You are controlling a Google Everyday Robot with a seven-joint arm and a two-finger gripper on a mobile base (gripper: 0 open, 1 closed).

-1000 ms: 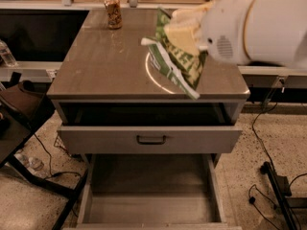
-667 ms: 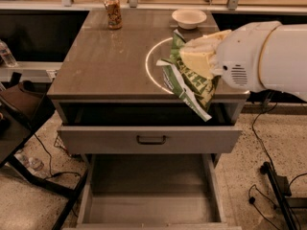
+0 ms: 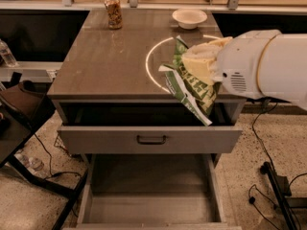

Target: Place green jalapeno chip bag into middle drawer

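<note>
While the gripper (image 3: 200,65) clasps the green jalapeno chip bag (image 3: 194,94) over the countertop (image 3: 105,56) edge, the middle drawer (image 3: 151,202) stands open below; lowering and release outstanding.

Counter (image 3: 110,66): a flat, rectangular, brown-grey top, seen from the front and slightly above.
Marking: a thin white ring (image 3: 147,63) is drawn on the right half of the top. Its right side is hidden.
Far right: a white bowl (image 3: 189,18) stands upright, just behind the ring.
Far left of middle: a patterned can (image 3: 113,12) stands upright near the back edge, well apart from the bowl.
Front right corner: the hand (image 3: 199,66) reaches in from the right over the ring, clamped on the green jalapeno chip bag (image 3: 192,92). The bag's lower end hangs past the front edge. Whether the bag touches the top cannot be told.
</note>
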